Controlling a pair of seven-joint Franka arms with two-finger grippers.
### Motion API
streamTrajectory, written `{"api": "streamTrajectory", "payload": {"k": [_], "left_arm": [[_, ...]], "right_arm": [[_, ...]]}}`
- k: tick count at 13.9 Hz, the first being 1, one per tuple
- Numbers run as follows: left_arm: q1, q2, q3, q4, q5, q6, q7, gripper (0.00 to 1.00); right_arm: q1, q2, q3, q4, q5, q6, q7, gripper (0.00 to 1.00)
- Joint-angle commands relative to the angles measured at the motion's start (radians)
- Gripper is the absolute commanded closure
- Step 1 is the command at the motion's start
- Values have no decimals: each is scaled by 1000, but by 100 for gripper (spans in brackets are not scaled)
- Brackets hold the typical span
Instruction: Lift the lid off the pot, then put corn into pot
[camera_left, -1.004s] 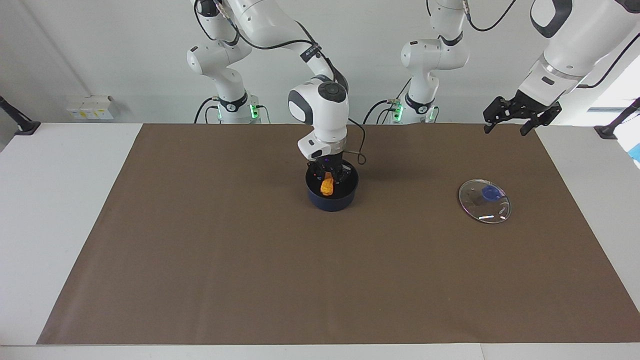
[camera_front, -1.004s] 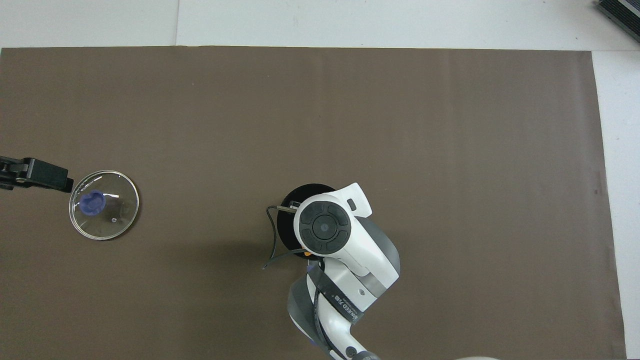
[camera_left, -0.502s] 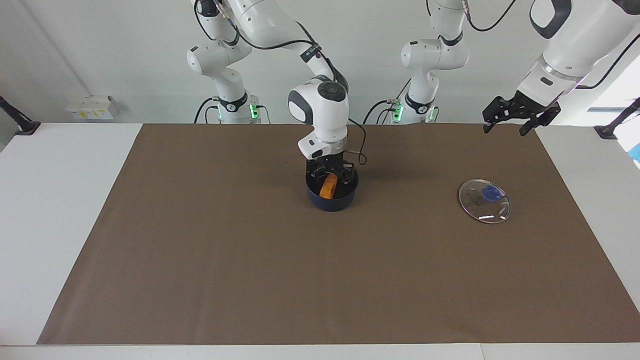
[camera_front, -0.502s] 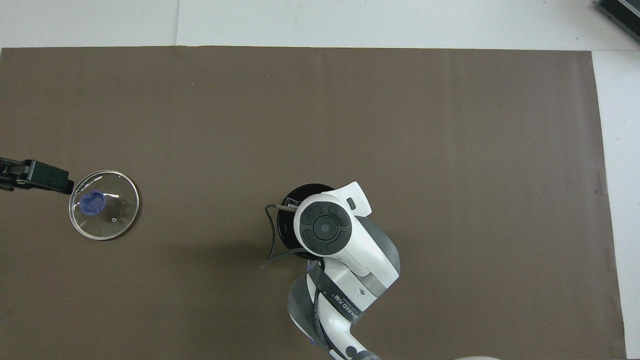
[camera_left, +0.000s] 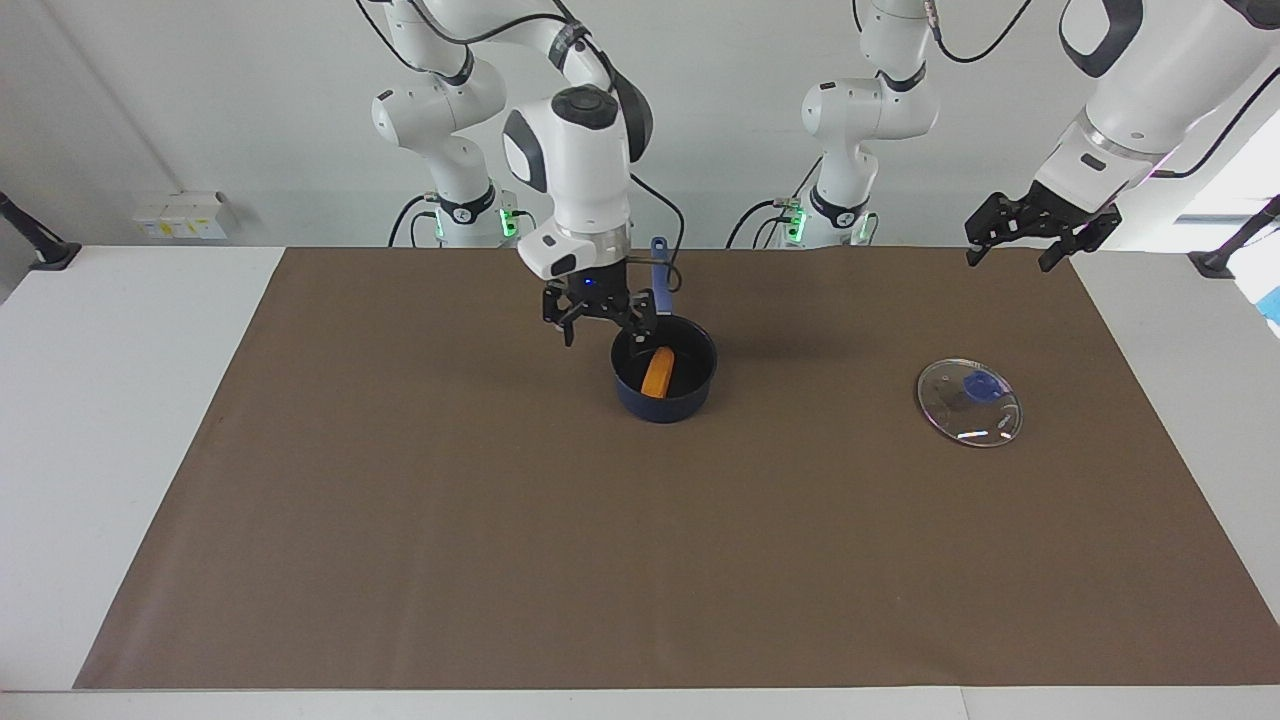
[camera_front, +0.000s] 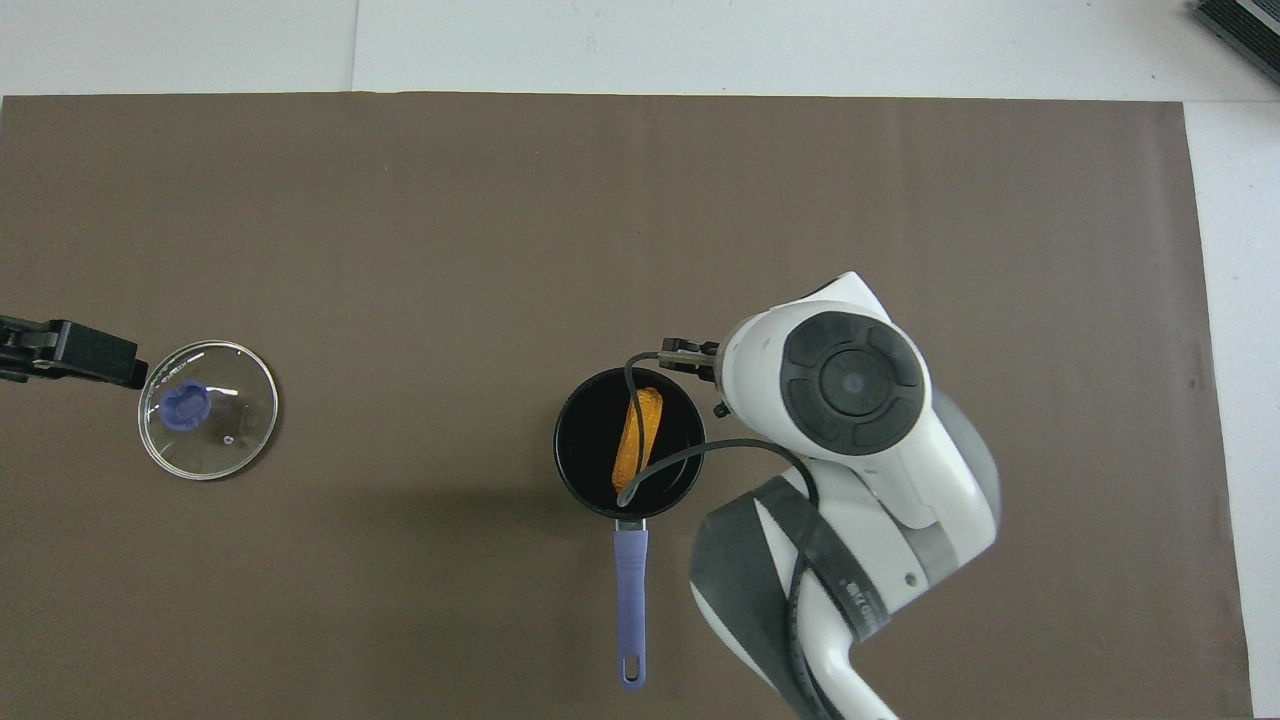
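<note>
The dark blue pot stands mid-mat with its handle pointing toward the robots. The orange-yellow corn lies inside it on the black bottom, with nothing holding it. My right gripper is open and empty, raised well above the pot's rim on the side toward the right arm's end. The clear lid with its blue knob lies flat on the mat toward the left arm's end. My left gripper waits open, high over the mat's edge there, apart from the lid.
A brown mat covers most of the white table. Small white boxes sit at the corner by the right arm's end. Black clamps stand at both ends of the table. A cable from the right wrist hangs across the pot.
The right gripper opened and let the corn drop into the pot, then rose and moved toward the right arm's end. The pot's handle now shows. The left arm stayed put.
</note>
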Motion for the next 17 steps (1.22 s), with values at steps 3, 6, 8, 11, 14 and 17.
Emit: {"api": "streamTrajectory", "payload": {"k": [3,6,8,11,14,17], "left_arm": [[8,-23,22,-19,14,3,2,0],[6,-23,22,-19,14,5,2,0],[6,-23,22,-19,14,5,2,0],[8,-23,24,-19,14,3,2,0],[6,-23,22,-19,14,5,2,0],[8,-23,24,-19,14,5,2,0]], "right_arm": [[-173,-108,11,2,6,-148,-321,0],[-260,-140,11,44,6,-237,-460,0],[-303,-140,9,89,7,-290,-516,0],[-392,-140,6,153,79,-369,-597,0],[-438,-140,6,218,81,-412,-628,0],[-457,-140,3,291,81,-483,-630,0]]}}
